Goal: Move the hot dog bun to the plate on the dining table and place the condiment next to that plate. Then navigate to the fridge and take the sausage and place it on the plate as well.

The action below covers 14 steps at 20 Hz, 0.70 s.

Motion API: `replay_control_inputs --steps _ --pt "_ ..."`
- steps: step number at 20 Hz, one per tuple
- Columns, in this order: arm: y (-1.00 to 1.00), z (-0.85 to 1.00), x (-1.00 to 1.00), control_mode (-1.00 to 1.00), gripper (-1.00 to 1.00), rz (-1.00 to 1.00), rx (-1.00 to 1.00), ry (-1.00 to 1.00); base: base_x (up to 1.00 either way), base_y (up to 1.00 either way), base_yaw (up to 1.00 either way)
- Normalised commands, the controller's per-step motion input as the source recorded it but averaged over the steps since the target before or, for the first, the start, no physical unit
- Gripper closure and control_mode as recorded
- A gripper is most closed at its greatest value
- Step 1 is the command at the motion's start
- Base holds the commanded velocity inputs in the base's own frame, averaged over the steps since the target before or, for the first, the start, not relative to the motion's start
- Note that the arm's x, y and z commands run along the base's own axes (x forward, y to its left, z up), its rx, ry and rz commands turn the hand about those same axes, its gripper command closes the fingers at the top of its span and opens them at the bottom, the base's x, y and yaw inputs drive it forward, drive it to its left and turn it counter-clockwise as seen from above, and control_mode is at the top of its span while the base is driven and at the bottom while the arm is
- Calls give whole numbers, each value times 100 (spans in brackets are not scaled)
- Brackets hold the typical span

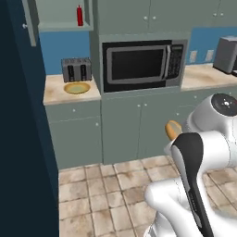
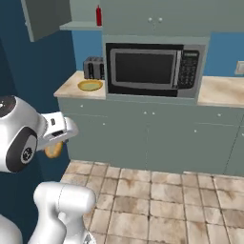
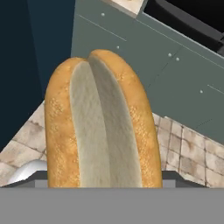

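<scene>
Across the centre of the hand view, one oblong yellow-tan hot dog bun (image 3: 101,122), split lengthwise, pale crumb between two sesame-speckled golden crusts, rising from just where the gripper fingertips would stand; fingertips themselves hidden behind it, so grip not verifiable there. At mid right of the left base view, same bun (image 1: 173,129) peeking as a tan oval from behind the white arm; at lower left of the right base view, again a tan patch (image 2: 53,150) just under the white hand. Gripper apparently closed around the bun, though jaws unseen, so cannot tell for certain.

In the upper left of both base views, one slim red squeeze bottle (image 1: 79,16) upright on a grey-green shelf (image 1: 62,27). Below it, one boxy grey toaster (image 1: 76,70) and one small golden-yellow dish (image 1: 77,88) on a beige marbled counter (image 1: 55,95). One black glass-fronted microwave (image 1: 141,65) at centre. Tan stone floor tiles (image 1: 106,194) below.
</scene>
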Motion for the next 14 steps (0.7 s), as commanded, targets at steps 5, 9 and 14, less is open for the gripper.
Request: replay_control_inputs --steps 5,9,14 --pt "0 0 0 100 100 0 0 0 -100 -57 -4" --pt "0 0 0 100 100 0 0 0 -100 -51 -6" --pt "0 0 0 100 100 0 0 0 -100 -44 -9"
